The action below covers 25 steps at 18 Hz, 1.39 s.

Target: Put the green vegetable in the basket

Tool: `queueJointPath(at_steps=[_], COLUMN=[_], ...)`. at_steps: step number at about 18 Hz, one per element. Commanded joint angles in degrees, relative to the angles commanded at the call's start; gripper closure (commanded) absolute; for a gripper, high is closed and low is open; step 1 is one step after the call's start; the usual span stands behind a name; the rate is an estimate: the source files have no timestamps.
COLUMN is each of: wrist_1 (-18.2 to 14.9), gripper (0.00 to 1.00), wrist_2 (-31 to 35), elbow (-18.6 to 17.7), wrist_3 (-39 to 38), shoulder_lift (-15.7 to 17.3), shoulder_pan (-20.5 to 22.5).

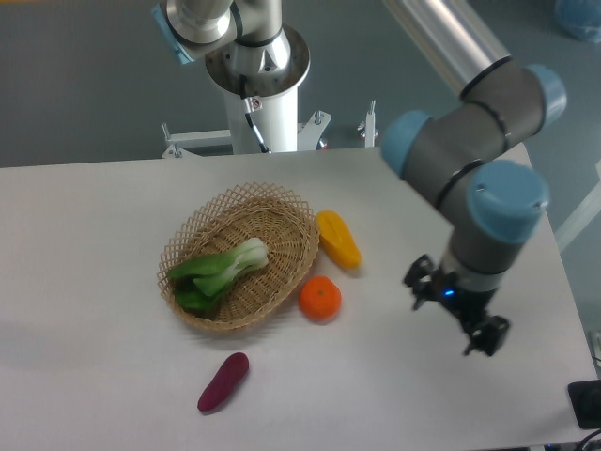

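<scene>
The green vegetable (218, 273), a bok choy with dark-green leaves and a pale stem, lies inside the tan wicker basket (282, 205) at the middle of the table. Its leaves point to the lower left and its stem to the upper right. My gripper (458, 315) hangs over the right side of the table, well right of the basket. Its fingers are spread apart and hold nothing.
A yellow-orange oblong vegetable (339, 239) lies just right of the basket. An orange round fruit (320, 299) sits at the basket's lower right rim. A purple oblong vegetable (223, 382) lies in front of the basket. The arm's base (258, 85) stands behind the table.
</scene>
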Motion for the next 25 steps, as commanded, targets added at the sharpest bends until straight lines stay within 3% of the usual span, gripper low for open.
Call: queueJointPath(at_steps=[2,6,25], wrist_1=[-1.76,-1.94,-1.94], gripper=[0.0,0.0,0.0], wrist_2=[0.0,2.1,4.31], elbow=[3.51,8.96,8.54], wrist_3=[0.0,-0.09,0.18], shoulder_lift=[-2.19,-6.24,-6.86], shoulder_pan=[0.54,1.33,1.33])
